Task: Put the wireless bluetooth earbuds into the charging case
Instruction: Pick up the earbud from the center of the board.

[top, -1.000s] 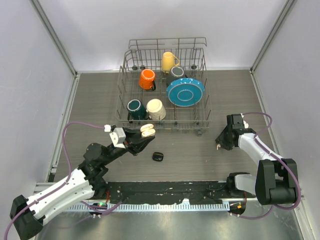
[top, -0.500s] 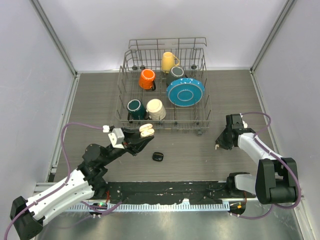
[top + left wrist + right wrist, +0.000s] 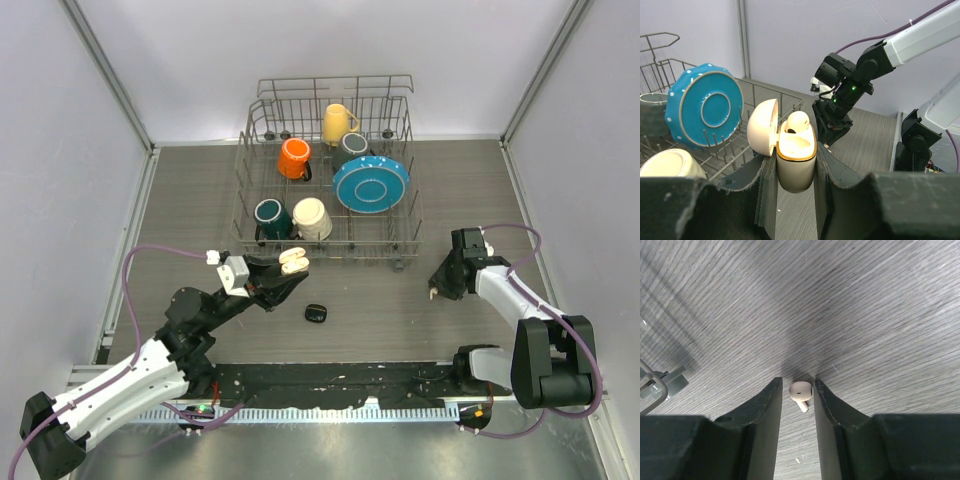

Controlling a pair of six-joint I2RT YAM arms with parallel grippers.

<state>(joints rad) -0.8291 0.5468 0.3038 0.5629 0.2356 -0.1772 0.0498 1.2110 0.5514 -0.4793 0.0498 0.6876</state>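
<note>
Cream plastic fills the left hand (image 3: 795,167): its two dark fingers are pressed against the sides of the charging case (image 3: 796,170), which stands upright between them with its domed lid swung open to the left. A seated earbud (image 3: 798,121), white, pokes out of the case's open top, in the well nearer the lid. In the top view this hand (image 3: 283,275) is held above the grey wood-grain bench (image 3: 200,200), and a small black rounded object (image 3: 316,313) lies on the bench just beside it, toward the arm bases and a little to the right.

The right hand (image 3: 797,385) points down at the bench, its fingers slightly open around a white earbud (image 3: 801,390) at their very tips, not pinching it; the bud's head sits between the two pads and its stem angles out below them. Whether the bud touches the bench cannot be told. From above, this hand (image 3: 440,285) is well apart from the left one, off to its right.

Beyond both hands stands a wire dish rack (image 3: 335,80) holding a blue plate (image 3: 371,183) on edge and several mugs, among them an orange mug (image 3: 294,158) and a yellow mug (image 3: 338,123).
</note>
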